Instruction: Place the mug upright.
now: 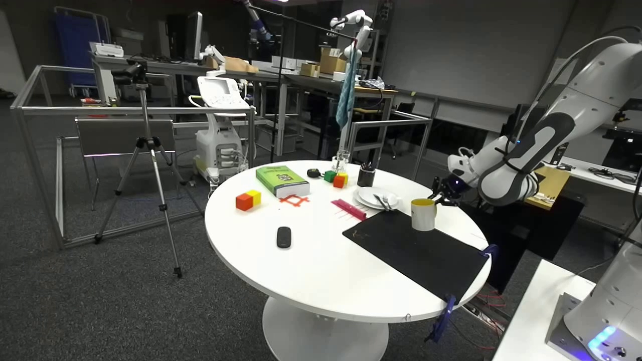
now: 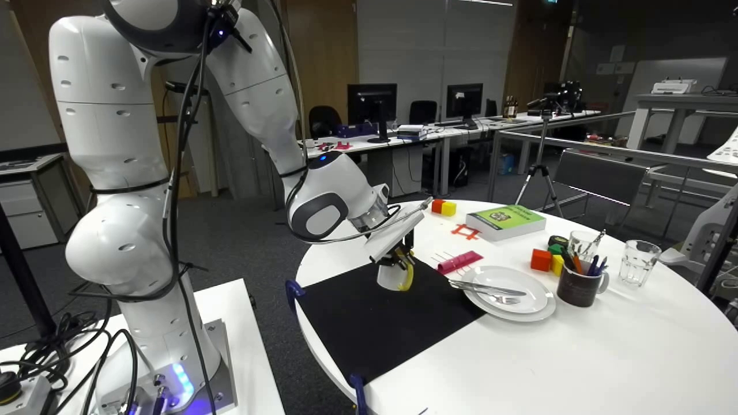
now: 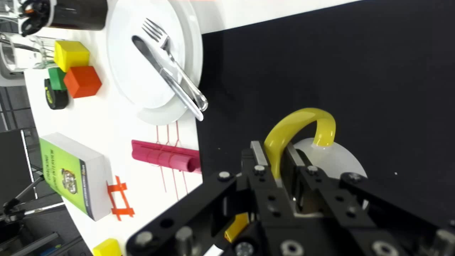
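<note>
White mug point(image 1: 423, 220) has its 1 handle point(image 3: 291, 124) gripped in the tool point(image 3: 275, 149), apart from 2 plates point(image 3: 122, 60) and 5 blocks point(image 1: 244, 202).

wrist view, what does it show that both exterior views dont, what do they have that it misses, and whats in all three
Only the wrist view: a clear look at both jaws closed on the yellow handle of the white mug.

Only in both exterior views: the robot's arm, its base, the blue clamps and the red block of the separate pair; its yellow block does reach the wrist view.

All share: that mug, the black mat, plates, cutlery, green book and pink roll.
</note>
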`<state>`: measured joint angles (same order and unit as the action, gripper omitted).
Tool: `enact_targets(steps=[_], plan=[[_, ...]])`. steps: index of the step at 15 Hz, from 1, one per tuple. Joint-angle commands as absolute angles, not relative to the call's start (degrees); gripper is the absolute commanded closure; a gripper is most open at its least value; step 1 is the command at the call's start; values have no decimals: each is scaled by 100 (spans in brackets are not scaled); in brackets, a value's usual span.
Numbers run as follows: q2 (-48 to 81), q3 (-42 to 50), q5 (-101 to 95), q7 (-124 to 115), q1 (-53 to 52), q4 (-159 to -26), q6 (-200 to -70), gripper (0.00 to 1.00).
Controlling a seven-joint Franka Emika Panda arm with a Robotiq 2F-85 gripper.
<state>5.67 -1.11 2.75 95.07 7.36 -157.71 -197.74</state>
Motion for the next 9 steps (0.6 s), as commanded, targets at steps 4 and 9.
enact_targets(steps=[4, 9], plan=[[715, -111, 275, 9519, 736, -15781, -19775, 84], [855, 156, -437, 8496, 473, -15656, -19861, 96]])
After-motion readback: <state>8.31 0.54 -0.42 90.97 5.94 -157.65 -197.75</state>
